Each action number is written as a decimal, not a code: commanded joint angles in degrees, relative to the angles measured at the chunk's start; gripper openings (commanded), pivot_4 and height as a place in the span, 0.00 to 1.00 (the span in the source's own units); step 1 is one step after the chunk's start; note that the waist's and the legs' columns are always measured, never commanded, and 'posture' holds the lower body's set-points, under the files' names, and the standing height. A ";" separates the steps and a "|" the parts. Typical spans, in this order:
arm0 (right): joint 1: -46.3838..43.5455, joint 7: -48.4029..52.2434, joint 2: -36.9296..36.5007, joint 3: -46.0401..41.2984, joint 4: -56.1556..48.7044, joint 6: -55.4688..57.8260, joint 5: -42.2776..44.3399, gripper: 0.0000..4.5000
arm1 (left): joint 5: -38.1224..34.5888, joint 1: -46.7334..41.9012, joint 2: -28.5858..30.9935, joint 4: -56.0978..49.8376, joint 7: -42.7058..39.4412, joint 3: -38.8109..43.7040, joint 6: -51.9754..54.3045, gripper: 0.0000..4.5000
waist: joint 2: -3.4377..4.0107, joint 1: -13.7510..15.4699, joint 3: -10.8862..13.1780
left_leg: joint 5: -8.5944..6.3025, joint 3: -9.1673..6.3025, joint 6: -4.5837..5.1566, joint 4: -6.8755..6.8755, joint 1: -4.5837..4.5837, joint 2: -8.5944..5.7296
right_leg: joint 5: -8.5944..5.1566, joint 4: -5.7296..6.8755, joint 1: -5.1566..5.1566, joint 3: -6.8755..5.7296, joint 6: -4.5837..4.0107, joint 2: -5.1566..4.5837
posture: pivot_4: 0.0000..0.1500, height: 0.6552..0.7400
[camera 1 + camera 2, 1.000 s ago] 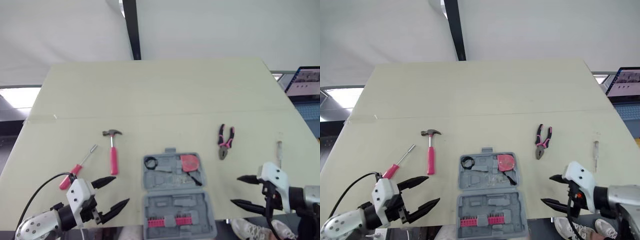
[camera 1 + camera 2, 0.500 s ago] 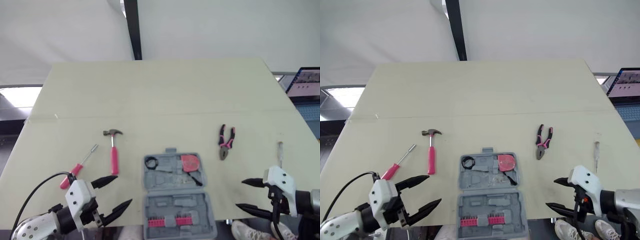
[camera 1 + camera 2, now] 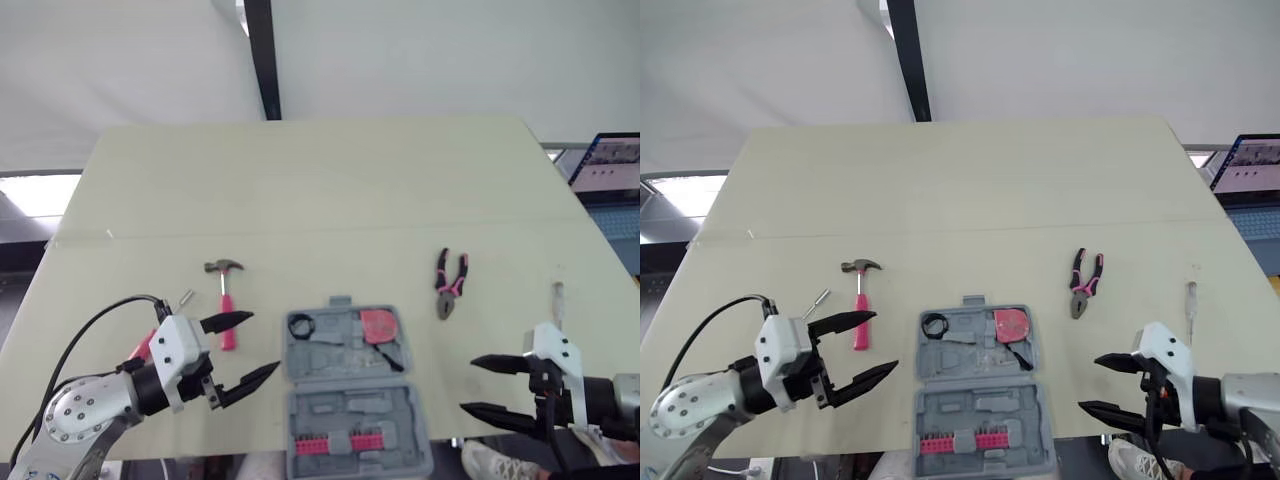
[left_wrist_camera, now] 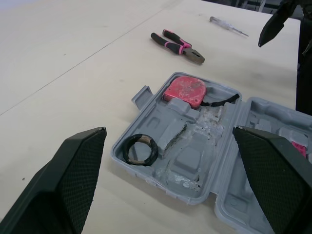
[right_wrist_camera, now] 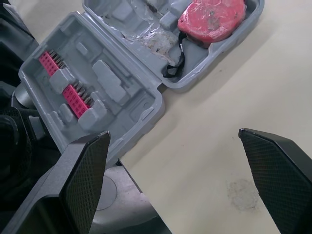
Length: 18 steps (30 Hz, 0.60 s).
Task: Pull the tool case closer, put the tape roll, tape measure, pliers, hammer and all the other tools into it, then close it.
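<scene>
The grey tool case (image 3: 355, 385) lies open at the table's near edge, in the middle. Its far half holds a black tape roll (image 3: 302, 324) and a red tape measure (image 3: 379, 325); pink bits (image 3: 335, 442) sit in the near half. A pink-handled hammer (image 3: 226, 300) lies left of the case, and pink-and-black pliers (image 3: 450, 283) lie to its right. My left gripper (image 3: 264, 341) is open and empty, just left of the case beside the hammer's handle, covering most of a pink screwdriver (image 3: 186, 296). My right gripper (image 3: 468, 385) is open and empty, right of the case.
A thin tester screwdriver (image 3: 559, 300) lies near the table's right edge. A laptop (image 3: 610, 165) stands off the table at the right. A black pole (image 3: 258, 60) rises behind the far edge. The case's near half overhangs the front edge.
My left gripper has moved forward and to the right, up beside the hammer and case, now hiding the screwdriver's handle. The right gripper has shifted slightly toward the case.
</scene>
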 commanded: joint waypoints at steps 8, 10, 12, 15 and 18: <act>-1.01 -3.96 0.23 -1.50 -1.26 1.13 0.28 0.99 | 0.85 -3.37 0.39 4.68 -4.67 -2.76 -5.83 1.00 | 0.00 0.94 0.01 | 0.27 -0.55 -0.22 0.11 -0.05 -0.01 | -0.01 -0.01 -0.15 -0.45 -0.03 0.04 | 1.00 1.00; -2.27 -6.86 1.29 -1.67 -1.50 1.58 0.07 0.99 | 0.58 -4.67 0.45 5.82 -5.92 -3.69 -6.56 1.00 | 0.00 0.93 0.01 | 0.28 -0.50 -0.23 0.11 -0.01 -0.01 | -0.01 0.05 -0.15 -0.38 -0.03 0.04 | 1.00 1.00; -4.22 -11.30 3.19 -2.00 -2.06 2.73 0.10 0.99 | 0.29 -6.24 0.37 7.17 -7.15 -4.63 -7.11 1.00 | 0.03 0.93 0.00 | 0.28 -0.47 -0.23 0.11 0.02 -0.01 | -0.01 0.07 -0.16 -0.33 -0.03 0.04 | 1.00 1.00; -6.44 -17.10 5.76 -2.04 -3.02 4.58 -0.10 0.99 | 0.76 -8.26 0.44 9.49 -9.20 -6.30 -8.48 1.00 | 0.03 0.94 0.00 | 0.28 -0.44 -0.23 0.09 -0.01 -0.02 | -0.01 0.08 -0.24 -0.31 -0.03 0.04 | 1.00 1.00; -9.16 -25.60 9.00 -1.37 -4.65 9.29 -0.80 0.99 | 1.36 -10.94 0.37 12.54 -11.58 -8.12 -10.45 1.00 | 0.04 0.98 -0.01 | 0.28 -0.41 -0.23 0.08 -0.02 -0.02 | -0.01 0.10 -0.29 -0.28 -0.03 0.04 | 1.00 1.00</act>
